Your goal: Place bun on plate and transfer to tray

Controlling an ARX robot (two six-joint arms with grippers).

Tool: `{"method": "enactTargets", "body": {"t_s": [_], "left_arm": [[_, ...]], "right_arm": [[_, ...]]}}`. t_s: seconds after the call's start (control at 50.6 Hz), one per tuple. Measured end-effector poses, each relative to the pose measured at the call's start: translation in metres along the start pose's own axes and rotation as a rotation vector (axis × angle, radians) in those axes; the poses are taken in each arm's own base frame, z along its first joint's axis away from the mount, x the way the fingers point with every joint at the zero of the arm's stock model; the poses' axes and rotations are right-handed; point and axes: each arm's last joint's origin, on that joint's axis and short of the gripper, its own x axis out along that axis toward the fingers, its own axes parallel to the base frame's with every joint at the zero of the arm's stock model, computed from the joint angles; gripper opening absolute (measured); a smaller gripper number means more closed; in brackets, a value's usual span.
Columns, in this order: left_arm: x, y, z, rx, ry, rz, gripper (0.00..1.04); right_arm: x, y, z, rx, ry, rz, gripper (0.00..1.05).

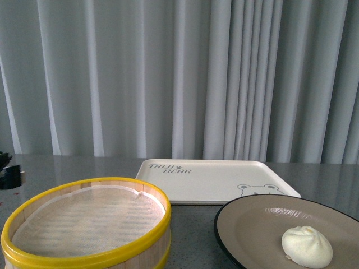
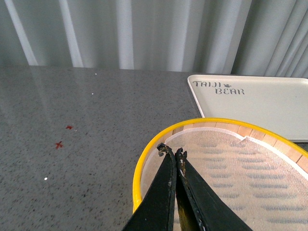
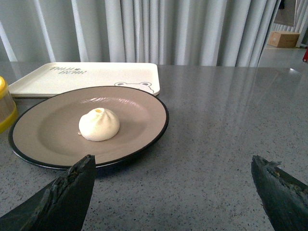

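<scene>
Bun on plate; tray just beyond. Left fingers together, right fingers apart. Advised: grip plate's near rim, carry level.

Count's coming in: one bun, just the one. One plate. One tray, and one bear face drawn on it. One basket, yellow-rimmed. Over on the table, two small red marks: one, two, that's the lot. Grippers: two in total. The left gripper shows two fingers, the right gripper shows two more, so four all told. Far back in the right wrist view, one cardboard box. One table, one grey curtain behind, its folds too many to count cleanly.
</scene>
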Motion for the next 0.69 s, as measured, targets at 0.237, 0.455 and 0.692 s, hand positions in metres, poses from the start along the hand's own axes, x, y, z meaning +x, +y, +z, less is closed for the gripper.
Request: {"method": "enactTargets", "body": {"t_s": [0.237, 0.455, 0.692], "left_arm": [[-0.036, 0.012, -0.021, 0.001, 0.008, 0.013, 0.04], [-0.063, 0.024, -0.032, 0.0, 0.001, -0.002, 0.04], [-0.085, 0.027, -0.042, 0.0, 0.005, 0.011, 0.04]], "right_arm": [[0.0, 0.0, 0.0, 0.0, 0.0, 0.0, 0.96], [0.0, 0.0, 0.0, 0.0, 0.0, 0.0, 0.96], [0.0, 0.0, 0.0, 0.0, 0.0, 0.0, 0.96]]}}
